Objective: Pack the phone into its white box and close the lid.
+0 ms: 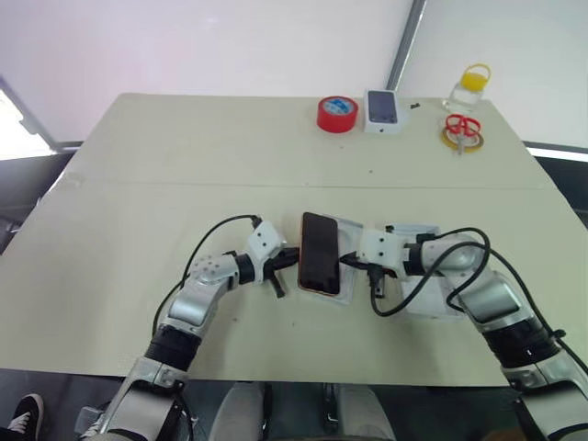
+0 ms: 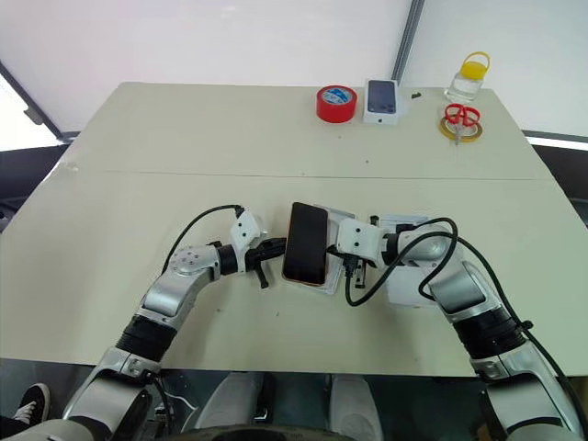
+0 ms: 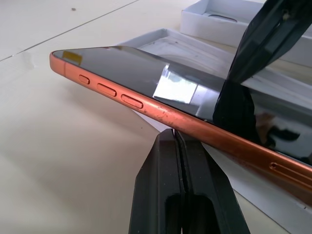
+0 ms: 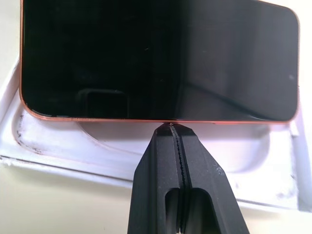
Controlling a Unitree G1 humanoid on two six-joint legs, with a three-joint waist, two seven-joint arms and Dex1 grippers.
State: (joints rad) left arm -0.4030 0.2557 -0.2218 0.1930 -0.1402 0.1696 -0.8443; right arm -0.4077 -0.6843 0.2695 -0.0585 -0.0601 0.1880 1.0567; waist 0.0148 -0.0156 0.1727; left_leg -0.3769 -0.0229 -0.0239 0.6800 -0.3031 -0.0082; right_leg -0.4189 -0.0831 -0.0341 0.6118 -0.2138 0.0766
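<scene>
Here, one phone, one white box, two closed grippers.

Both arms are silver-grey metal with black joint bands and dimpled round housings. A white block sits behind each pincer, the left pincer and right pincer, with a black cable looping back from it. Each pincer's two fingers are matt black plastic.

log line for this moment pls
phone: screen up, over white box, not seated | left gripper: shut, at its left edge | right gripper: shut, at right edge
</scene>
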